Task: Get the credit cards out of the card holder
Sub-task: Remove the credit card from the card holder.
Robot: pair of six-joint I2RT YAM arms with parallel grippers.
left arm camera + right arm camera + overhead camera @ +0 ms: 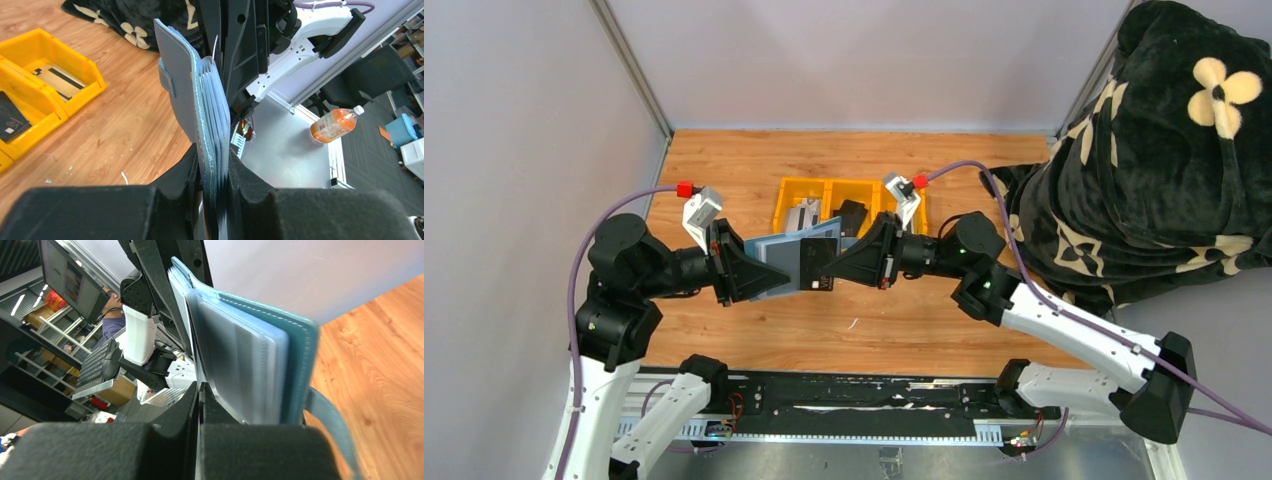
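- Risk: the right tool (200, 395) is pressed fully together at the edge of the clear plastic sleeves of the blue-grey folding card holder (300, 350). Whether a card or only a sleeve sits between its pads cannot be told. A pull on a sleeve would likely stretch or tear it and free nothing.
- Risk: the left tool (215, 170) is clamped on one end of the card holder only, its jaws just the holder's thickness apart. A hard tug from the far side could twist the holder loose onto the wooden bench (754, 160).
- Place: the card holder hangs in the air between both tools, in front of the yellow three-compartment plastic tray (809, 182).
- Look: it has a stitched cover and a strap tab, and its pale sleeves are fanned, with the whole thing stood on edge.
- A pale credit card (57, 77) with a black stripe lies in one tray compartment.
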